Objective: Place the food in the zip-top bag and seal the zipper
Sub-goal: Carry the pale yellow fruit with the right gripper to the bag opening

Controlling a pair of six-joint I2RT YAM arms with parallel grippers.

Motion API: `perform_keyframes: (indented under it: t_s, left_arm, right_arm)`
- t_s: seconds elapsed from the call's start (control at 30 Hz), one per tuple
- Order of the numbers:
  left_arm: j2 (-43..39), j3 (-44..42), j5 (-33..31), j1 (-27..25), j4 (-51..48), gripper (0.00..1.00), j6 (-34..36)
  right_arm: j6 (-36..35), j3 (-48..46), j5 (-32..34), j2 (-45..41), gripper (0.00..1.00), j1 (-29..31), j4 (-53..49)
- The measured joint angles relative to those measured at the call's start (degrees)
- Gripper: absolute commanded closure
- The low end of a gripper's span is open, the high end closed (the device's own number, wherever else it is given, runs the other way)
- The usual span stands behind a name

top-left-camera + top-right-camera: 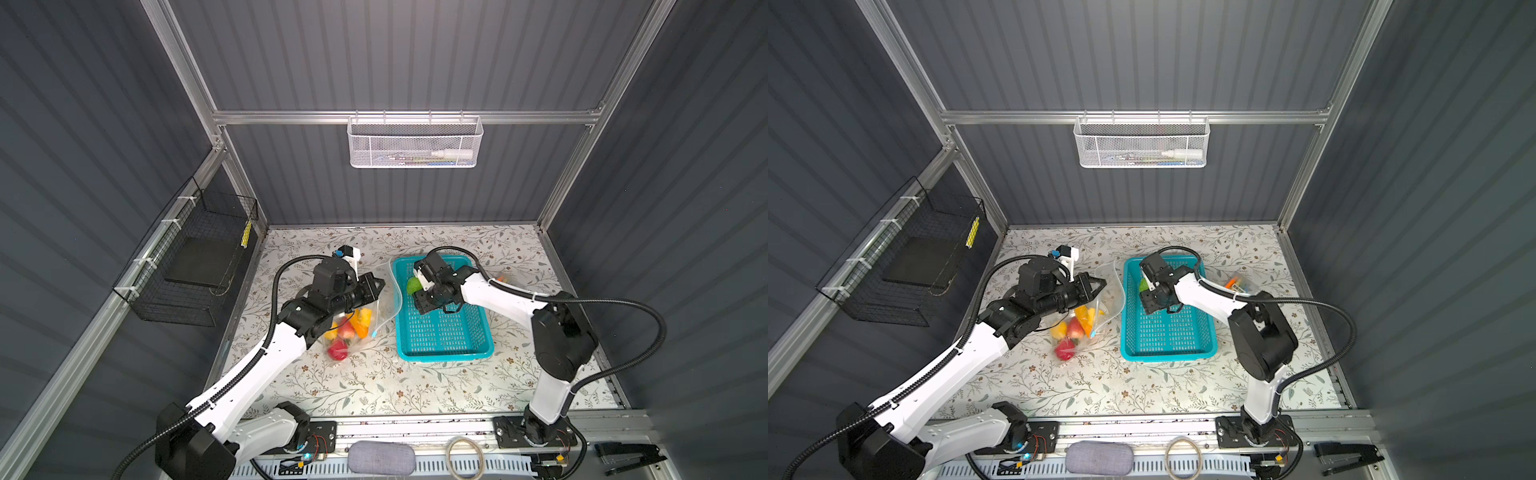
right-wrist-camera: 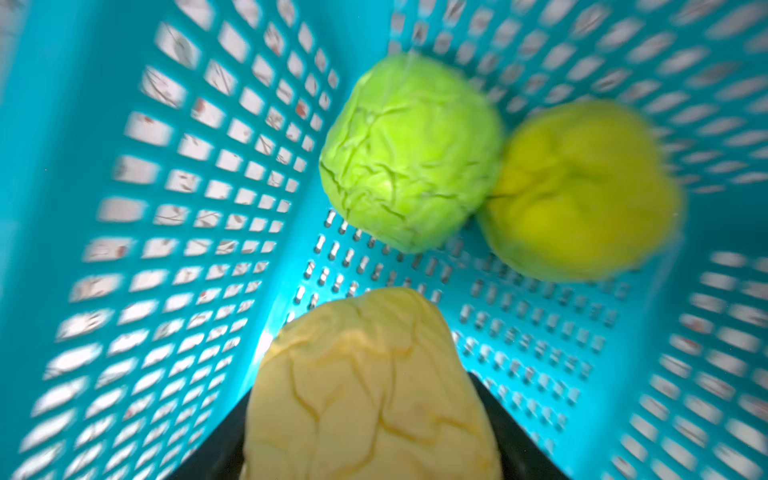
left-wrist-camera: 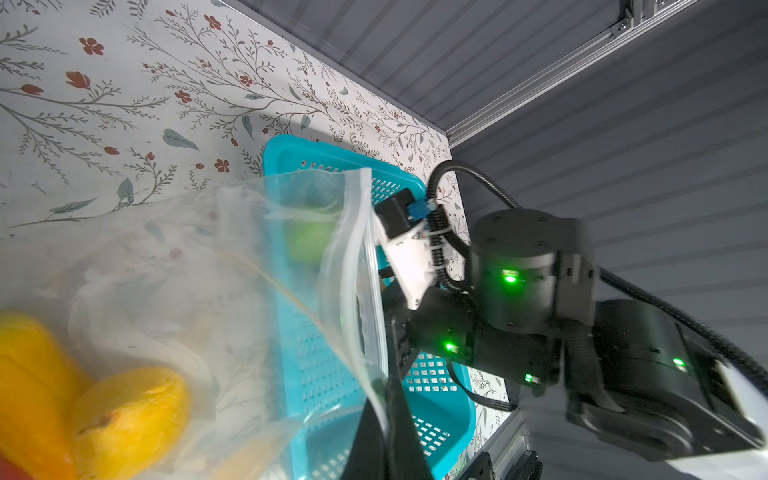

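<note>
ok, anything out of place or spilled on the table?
Nothing spilled or damaged. One stray: an orange packet lies on the table beside the teal basket, outside it. The left gripper pinches the zip-top bag; the right gripper grips a pale yellow piece.

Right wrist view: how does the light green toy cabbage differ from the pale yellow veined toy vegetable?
The light green toy cabbage is bright green, the pale yellow veined toy vegetable cream-coloured. The cabbage rests in the teal perforated basket; the yellow one sits between the black jaws of the right end effector. The cabbage looks fairly sharp, the yellow one softer. Both have creased leaf veins.
</note>
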Motion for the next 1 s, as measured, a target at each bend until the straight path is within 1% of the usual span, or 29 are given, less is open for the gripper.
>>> perform_keyframes:
  t_s: [0.17,0.23,0.37,0.5,0.6,0.7,0.83,1.0]
  left_arm:
    - [0.00,0.00,0.02,0.02,0.04,1.00,-0.02]
    - [0.00,0.00,0.04,0.00,0.07,1.00,-0.02]
    - [0.00,0.00,0.04,0.02,0.17,1.00,-0.02]
    - [0.00,0.00,0.04,0.02,0.17,1.00,-0.02]
    - [0.00,0.00,0.04,0.00,0.17,1.00,-0.02]
    - [0.00,0.00,0.07,0.02,0.17,1.00,-0.04]
    - [0.00,0.00,0.07,0.00,0.15,1.00,-0.04]
    - [0.00,0.00,0.15,0.02,0.00,1.00,-0.04]
  right_arm:
    - [0.50,-1.79,-2.95,-8.09,0.36,-0.24,-0.28]
    - [0.81,-2.69,-5.73,-11.26,0.37,-0.24,0.07]
    - [1.01,-4.26,-14.25,-16.94,0.38,-0.13,2.32]
    - [1.27,-4.17,-20.63,-20.28,0.38,0.48,5.25]
    - [2.32,-3.89,-24.26,-21.22,0.38,1.09,7.63]
    - [3.43,-3.80,-26.32,-21.14,0.38,1.79,10.21]
    - [4.44,-2.99,-26.64,-19.52,0.39,3.50,11.87]
    - [4.63,-1.46,-26.25,-15.15,0.39,5.73,12.46]
